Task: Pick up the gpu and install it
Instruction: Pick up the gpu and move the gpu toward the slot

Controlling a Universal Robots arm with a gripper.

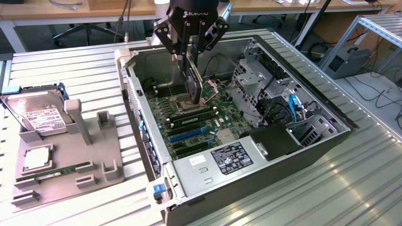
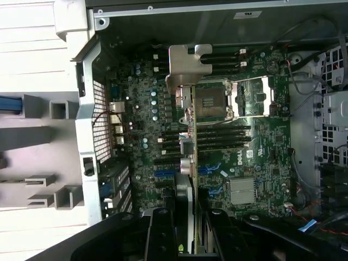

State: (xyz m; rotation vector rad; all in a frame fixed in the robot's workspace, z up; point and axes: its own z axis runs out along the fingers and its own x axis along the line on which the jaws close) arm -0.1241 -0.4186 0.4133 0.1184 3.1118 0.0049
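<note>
Gpu hangs edge-down inside the open computer case, over the motherboard near its processor socket. The gripper has its two fingers clamped on the upper edge, one on each flat face. In the wrist view it appears as a thin line, with its silver bracket at the far end. Whether its lower edge touches the board cannot be told. On the exterior view's left, a hard drive and a green RAM stick rest in a grey fixture.
</note>
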